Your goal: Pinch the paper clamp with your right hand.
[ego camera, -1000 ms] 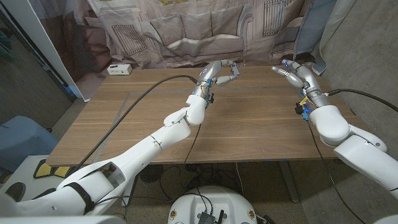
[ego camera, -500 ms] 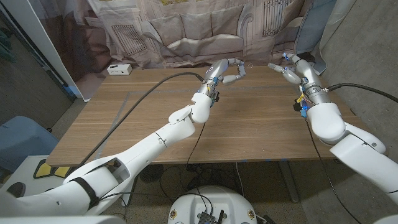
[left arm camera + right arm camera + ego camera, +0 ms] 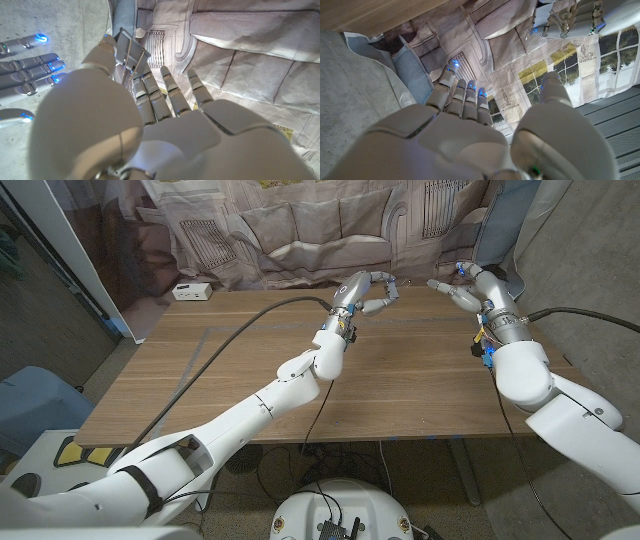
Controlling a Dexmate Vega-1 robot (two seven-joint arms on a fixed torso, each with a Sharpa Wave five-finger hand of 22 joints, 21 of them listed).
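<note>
The right hand [image 3: 468,288] hangs with fingers spread and nothing in them, well apart from the small metal paper clamp [image 3: 131,50]. The left hand [image 3: 366,292] pinches that clamp at its fingertips. Below both lies the brown wooden table [image 3: 240,370], with a printed curtain [image 3: 300,230] behind.

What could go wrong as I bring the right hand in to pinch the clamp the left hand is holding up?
1. The small metal paper clamp is pinched only at the left hand's fingertips, so a push from the right hand may twist it loose.
2. Both hands hang over the wooden table top; a dropped clamp could fall onto it.
3. The right hand's fingers are spread, and the clamp is a small target: they could strike the left fingers instead.
</note>
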